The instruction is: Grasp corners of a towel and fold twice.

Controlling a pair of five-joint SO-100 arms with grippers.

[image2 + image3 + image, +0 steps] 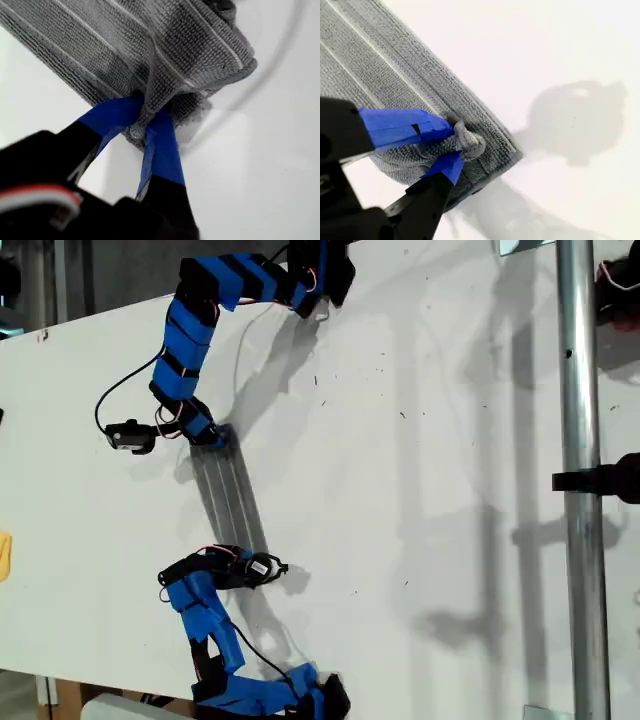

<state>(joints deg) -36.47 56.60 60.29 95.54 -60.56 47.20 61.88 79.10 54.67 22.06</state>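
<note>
White desk (400, 490) fills the exterior view, crossed by a metal pole (580, 480) along the exterior view's right. Between the two blue arms lies the towel (228, 495), a grey soft cloth with thin white stripes, here gathered into a narrow, layered strip flat on the desk. Each arm reaches one end of the strip, though the wrist views do not settle which arm is which. First wrist view: the hand of my first gripper (145, 125) is clamped on a bunched corner (142, 122) of the towel (150, 55), blue-taped jaws pinching stacked layers. Second wrist view: the hand of my second gripper (451, 145) is likewise closed on a puckered corner (467, 142) of the towel (395, 100), near the folded edge. Judged from the narrow layered shape, folding appears well advanced; releasing both corners, and perhaps flattening the strip, seems to remain.
</note>
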